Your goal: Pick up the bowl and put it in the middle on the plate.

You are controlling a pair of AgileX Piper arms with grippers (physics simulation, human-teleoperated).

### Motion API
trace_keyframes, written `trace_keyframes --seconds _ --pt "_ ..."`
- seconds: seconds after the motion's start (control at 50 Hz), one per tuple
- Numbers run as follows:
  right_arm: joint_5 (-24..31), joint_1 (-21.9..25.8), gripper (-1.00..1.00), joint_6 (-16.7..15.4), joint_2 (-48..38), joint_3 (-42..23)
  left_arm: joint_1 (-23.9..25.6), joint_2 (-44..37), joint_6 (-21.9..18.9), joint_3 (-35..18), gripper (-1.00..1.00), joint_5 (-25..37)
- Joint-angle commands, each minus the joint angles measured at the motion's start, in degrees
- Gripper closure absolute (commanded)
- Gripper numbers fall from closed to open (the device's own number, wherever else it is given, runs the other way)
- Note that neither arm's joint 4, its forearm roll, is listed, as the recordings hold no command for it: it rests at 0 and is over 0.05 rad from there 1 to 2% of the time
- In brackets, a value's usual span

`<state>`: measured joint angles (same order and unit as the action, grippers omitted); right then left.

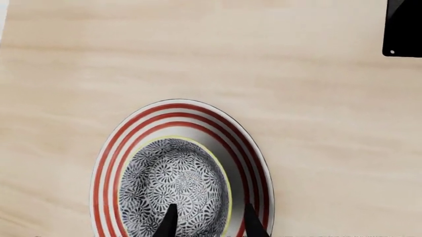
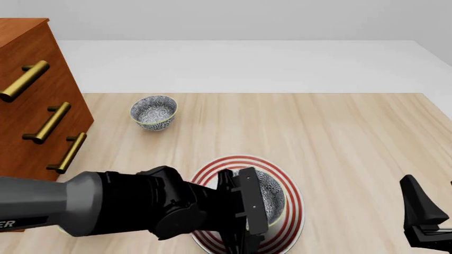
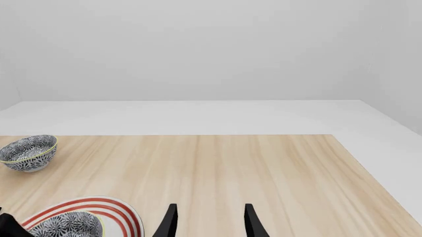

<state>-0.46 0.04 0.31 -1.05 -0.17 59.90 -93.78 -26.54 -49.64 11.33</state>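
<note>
Pale wood table, blue-grey floral bowl with yellowish rim sitting inside red-ringed white plate, left gripper parted astride its rim, right gripper spread, empty.

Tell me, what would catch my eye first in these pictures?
Most likely the white plate with red rings near the front of the table, with a flowery blue-grey bowl sitting on it. The big black left arm hangs right over it, its fingers either side of the bowl's rim. A matching second bowl stands far back left, beside a wooden dresser.

floral bowl, red-ringed plate
</note>
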Motion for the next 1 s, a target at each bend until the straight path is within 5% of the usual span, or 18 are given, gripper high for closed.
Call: trace_keyframes --seconds 0.02,0.34,0.5,0.64,1.0 --pt "0.0 0.0 -1.00 0.0 0.0 0.0 0.1 3.8 1.0 0.2 -1.00 1.2" --pt "0.0 0.0 -1.00 0.0 0.0 0.0 -4.2 13.1 7.0 3.8 -1.00 -3.6" --pt "0.0 0.0 -1.00 0.0 0.0 0.0 -7.5 19.2 11.6 10.8 -1.00 -10.8" --pt "0.0 0.0 -1.00 0.0 0.0 0.0 -10.2 22.4 10.0 14.5 -1.00 -13.3" --pt "0.0 0.0 -1.00 0.0 0.0 0.0 -23.5 34.8 14.2 28.4 -1.00 -20.7"
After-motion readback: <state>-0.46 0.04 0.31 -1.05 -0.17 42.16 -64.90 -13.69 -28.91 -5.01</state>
